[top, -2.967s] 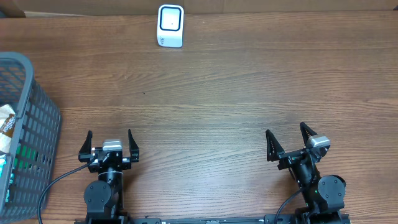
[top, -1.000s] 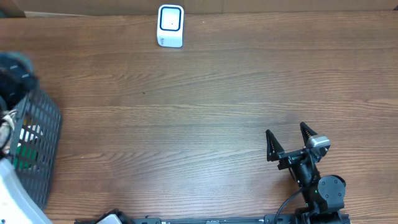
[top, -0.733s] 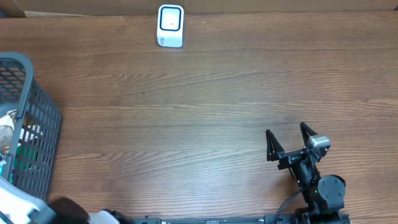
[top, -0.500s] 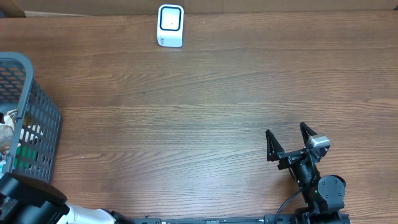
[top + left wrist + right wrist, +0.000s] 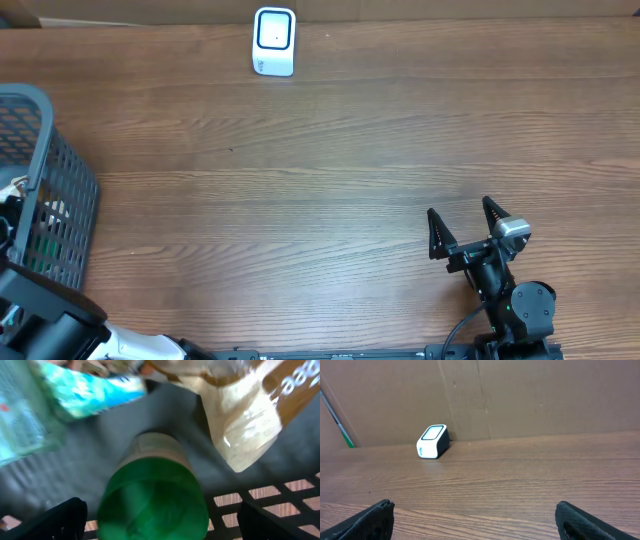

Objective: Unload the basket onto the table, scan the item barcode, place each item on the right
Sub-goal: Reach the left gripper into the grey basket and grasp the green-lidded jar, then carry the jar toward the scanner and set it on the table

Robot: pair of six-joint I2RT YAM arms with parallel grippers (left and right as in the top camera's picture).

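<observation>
Green-capped container [image 5: 152,505] sits between spread left fingers [image 5: 60,522].

The basket [image 5: 70,205] is running off the overhead view's left edge, its contents mostly hiding. In the left wrist view, the bottle [image 5: 152,505] and packet [image 5: 87,390] are showing blurred.

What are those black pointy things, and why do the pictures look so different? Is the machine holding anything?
This is a robot with two arms. Each arm ends in a gripper: two black fingers that pinch. One picture looks down from above the wooden table; the other two come from cameras on the wrists. On the table stand a small white scanner and a grey basket. The right gripper is open, pointing toward the scanner. The left gripper, open too, reaches into the basket, over a green-capped bottle beside a brown-and-white bag and a blue packet. Nothing is held yet.
</observation>
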